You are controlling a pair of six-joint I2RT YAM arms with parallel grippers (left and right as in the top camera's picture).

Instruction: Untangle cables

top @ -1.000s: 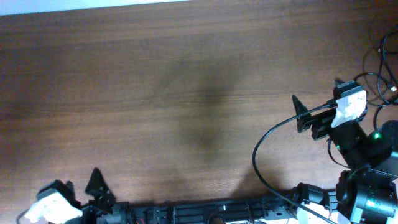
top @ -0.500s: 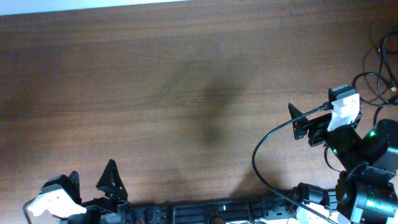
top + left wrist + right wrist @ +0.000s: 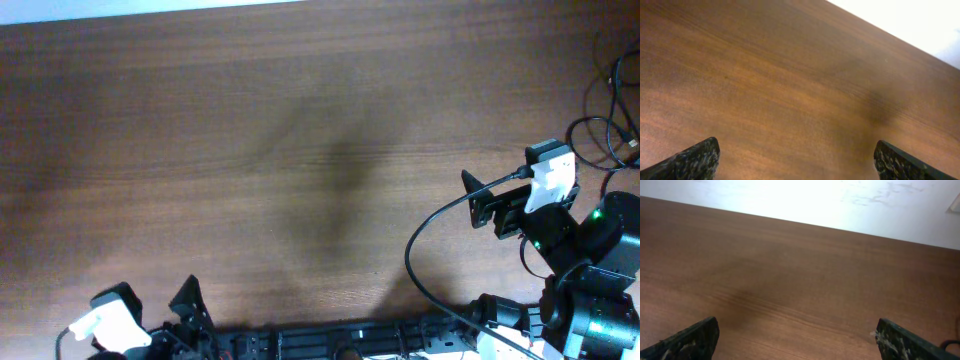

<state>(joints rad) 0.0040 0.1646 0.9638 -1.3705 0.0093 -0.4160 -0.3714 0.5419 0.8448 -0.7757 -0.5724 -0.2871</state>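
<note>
The cables (image 3: 612, 135) are thin black cords in loose loops at the far right edge of the wooden table (image 3: 250, 130). A short bit of one cable (image 3: 949, 344) shows at the bottom right of the right wrist view. My right gripper (image 3: 500, 172) is open and empty, to the left of the cables and apart from them. In its own view, the right gripper (image 3: 797, 337) has only bare wood between its fingers. My left gripper (image 3: 155, 298) is open and empty at the near left edge, far from the cables. In its own view, the left gripper (image 3: 797, 157) shows bare wood and the white surface beyond it.
A thick black wire (image 3: 412, 250) of the right arm loops over the table near the front right. The arm bases and a black rail (image 3: 350, 335) run along the near edge. The table's far edge (image 3: 805, 222) meets a white surface.
My left gripper has drawn back toward the near edge and shifted right. My right gripper has moved slightly left and toward the near edge. The cables have not moved.
</note>
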